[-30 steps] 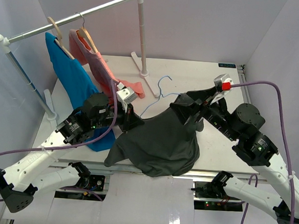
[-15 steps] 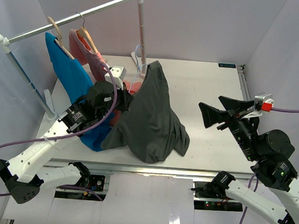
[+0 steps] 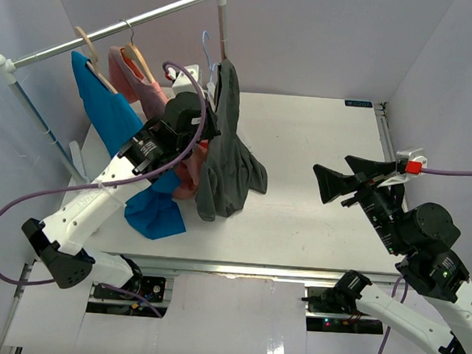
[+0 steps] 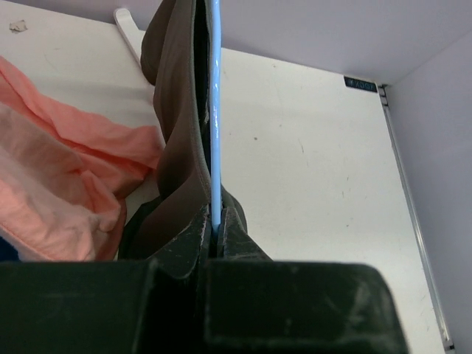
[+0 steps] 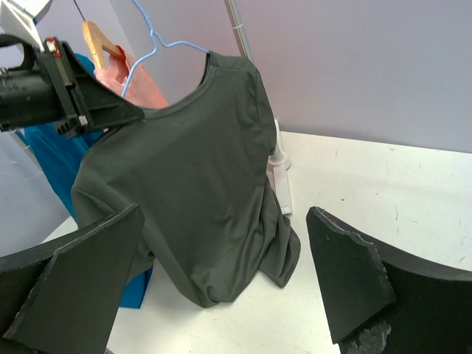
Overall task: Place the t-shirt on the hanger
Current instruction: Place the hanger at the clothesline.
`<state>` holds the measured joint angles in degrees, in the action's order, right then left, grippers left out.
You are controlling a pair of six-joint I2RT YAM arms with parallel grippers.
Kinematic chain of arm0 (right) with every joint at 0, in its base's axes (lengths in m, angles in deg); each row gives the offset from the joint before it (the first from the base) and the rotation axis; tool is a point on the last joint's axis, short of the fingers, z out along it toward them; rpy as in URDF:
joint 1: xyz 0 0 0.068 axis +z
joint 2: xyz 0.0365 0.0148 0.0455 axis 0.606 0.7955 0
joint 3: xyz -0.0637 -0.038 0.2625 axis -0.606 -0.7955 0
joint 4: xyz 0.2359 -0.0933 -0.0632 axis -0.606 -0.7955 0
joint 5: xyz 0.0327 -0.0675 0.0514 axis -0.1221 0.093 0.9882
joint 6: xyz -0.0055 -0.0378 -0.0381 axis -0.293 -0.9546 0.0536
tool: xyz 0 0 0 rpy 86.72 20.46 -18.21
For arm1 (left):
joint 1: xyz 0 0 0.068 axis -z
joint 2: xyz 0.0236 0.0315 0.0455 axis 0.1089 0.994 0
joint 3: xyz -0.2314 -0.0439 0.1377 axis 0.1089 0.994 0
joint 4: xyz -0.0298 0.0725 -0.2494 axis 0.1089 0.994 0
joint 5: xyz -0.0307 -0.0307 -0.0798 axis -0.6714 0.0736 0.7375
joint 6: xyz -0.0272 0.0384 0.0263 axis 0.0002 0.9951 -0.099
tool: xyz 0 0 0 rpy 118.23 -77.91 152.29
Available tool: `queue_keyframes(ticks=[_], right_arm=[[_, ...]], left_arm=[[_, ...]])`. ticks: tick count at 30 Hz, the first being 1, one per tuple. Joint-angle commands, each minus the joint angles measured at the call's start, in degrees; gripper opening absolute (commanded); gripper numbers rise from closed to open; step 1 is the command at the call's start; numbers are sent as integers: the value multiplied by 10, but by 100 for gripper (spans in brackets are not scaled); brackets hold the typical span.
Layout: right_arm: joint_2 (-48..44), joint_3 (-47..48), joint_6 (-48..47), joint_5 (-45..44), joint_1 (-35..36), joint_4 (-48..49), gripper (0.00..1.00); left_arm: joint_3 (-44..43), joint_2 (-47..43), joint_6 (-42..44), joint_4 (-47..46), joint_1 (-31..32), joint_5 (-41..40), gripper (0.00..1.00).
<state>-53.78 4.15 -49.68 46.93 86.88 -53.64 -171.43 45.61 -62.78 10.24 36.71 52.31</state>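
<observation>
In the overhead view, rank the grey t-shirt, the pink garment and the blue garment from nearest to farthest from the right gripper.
From the right gripper, open at the right side:
1. t-shirt, centre, draped on the hanger.
2. pink garment, left of the t-shirt.
3. blue garment, farthest left.

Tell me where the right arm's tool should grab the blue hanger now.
Probably grip the hanger at the bare wire below its hook, coming from the right arm's side: the t-shirt cloaks its shoulders, and the left tool pinches the wire lower down.
</observation>
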Motion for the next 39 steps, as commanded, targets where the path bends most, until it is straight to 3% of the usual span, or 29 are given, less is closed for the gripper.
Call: queue_keyframes(ticks=[1, 10, 19, 23, 28, 34, 39], right_arm=[[11, 17, -11, -11, 1, 8, 98], [34, 16, -21, -14, 1, 10, 97], [48, 10, -7, 0, 2, 15, 97], [50, 7, -1, 8, 1, 15, 97], [45, -3, -4, 5, 1, 16, 97], [30, -12, -1, 13, 1, 14, 97], [11, -17, -16, -2, 2, 13, 97]], left_arm=[[-60, 9, -29, -11, 0, -43, 0], [-46, -30, -60, -33, 2, -123, 0], [-24, -44, -36, -45, 1, -155, 0], [-51, -24, -59, 2, 2, -180, 0], [-9, -43, -62, -14, 1, -188, 0], [-70, 13, -20, -44, 3, -197, 0], [-136, 101, 9, -48, 5, -270, 0]])
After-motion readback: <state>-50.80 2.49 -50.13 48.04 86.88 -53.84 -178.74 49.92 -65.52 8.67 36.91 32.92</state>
